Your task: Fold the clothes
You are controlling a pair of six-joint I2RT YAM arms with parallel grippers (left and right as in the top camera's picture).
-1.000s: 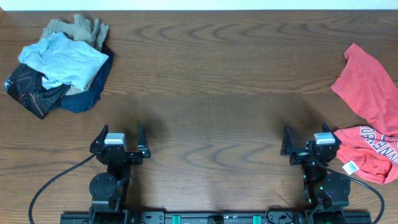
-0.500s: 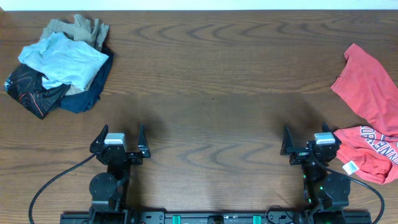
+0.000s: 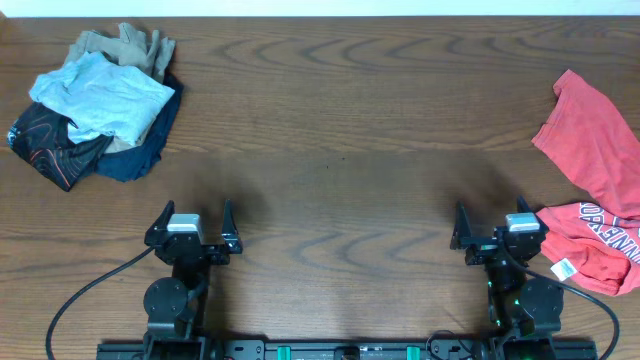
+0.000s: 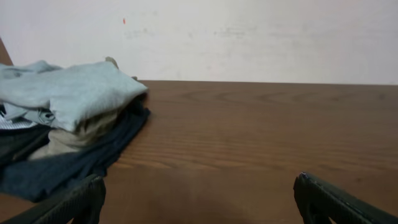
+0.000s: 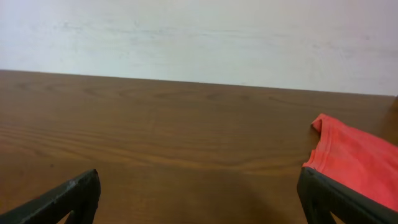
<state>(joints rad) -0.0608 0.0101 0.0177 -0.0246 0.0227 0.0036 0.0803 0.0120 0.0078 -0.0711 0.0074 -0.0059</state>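
The clothes, a coral-red T-shirt [image 3: 598, 180] with white lettering and a small white tag, lie crumpled at the table's right edge and run partly out of the overhead view. In the right wrist view a red corner of the T-shirt [image 5: 351, 162] shows at the right. My right gripper [image 3: 491, 222] hovers near the front edge just left of the shirt, open with nothing between its fingers [image 5: 326, 199]. My left gripper [image 3: 193, 218] hovers at the front left, also open and empty, fingers [image 4: 74, 202] spread wide.
A heap of light-blue, tan, navy and black garments [image 3: 95, 105] lies at the back left corner, and the same heap [image 4: 62, 124] fills the left of the left wrist view. A white wall stands behind the table's far edge. Black cables run from both arm bases.
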